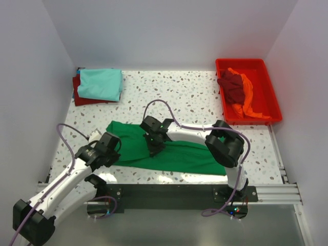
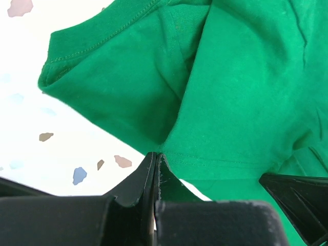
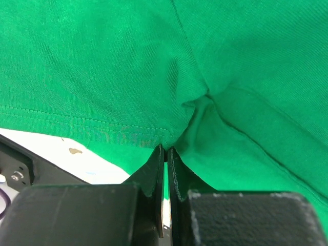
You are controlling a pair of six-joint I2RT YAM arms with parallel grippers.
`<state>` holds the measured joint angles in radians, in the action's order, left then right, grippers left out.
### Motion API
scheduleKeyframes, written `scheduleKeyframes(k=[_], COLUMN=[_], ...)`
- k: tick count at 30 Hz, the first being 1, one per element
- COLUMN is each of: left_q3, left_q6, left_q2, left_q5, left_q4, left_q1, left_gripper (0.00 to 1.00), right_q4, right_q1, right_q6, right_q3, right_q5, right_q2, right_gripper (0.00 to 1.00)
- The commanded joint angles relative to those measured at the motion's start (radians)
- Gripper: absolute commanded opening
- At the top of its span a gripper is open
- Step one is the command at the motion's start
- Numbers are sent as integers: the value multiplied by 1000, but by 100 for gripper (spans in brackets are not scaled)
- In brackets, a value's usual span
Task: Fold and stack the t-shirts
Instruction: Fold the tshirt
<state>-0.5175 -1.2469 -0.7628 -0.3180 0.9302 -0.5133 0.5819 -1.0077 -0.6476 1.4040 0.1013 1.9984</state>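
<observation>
A bright green t-shirt (image 1: 179,154) lies spread and partly folded across the near middle of the table. My left gripper (image 1: 118,146) is at its left end. In the left wrist view the jaws (image 2: 155,155) are pressed together, pinching the green t-shirt (image 2: 230,92) at a hem below a sleeve. My right gripper (image 1: 154,147) sits over the shirt's middle, shut on a stitched hem of the green t-shirt (image 3: 102,66), with cloth bunched at the tips (image 3: 166,149). A folded light teal t-shirt (image 1: 101,83) lies on a dark red one (image 1: 77,95) at the back left.
A red plastic tray (image 1: 266,87) at the back right holds a crumpled dark red shirt (image 1: 233,87) and an orange shirt (image 1: 249,105). White walls close in on three sides. A black rail (image 1: 169,192) runs along the near edge.
</observation>
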Motion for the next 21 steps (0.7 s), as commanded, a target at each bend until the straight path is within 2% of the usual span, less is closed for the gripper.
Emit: scheduleKeyframes(k=[1,8,21], left_q3=[-55,-46,-19], left_q6=[-37,-59,-57], left_q2=[20,57,36], left_q5=[-21,14,53], left_q4=[88,113,75], left_q1=[-7,-8,-33], left_gripper=[0,0,0], right_q4=[39,50,90], right_q1=[-3,-5,-6], right_q6=[17,25,29], right_q3=[27,30,52], right_q5=[12,14,-6], right_q2=[-69,-61,-41], right_gripper=[0,0,0])
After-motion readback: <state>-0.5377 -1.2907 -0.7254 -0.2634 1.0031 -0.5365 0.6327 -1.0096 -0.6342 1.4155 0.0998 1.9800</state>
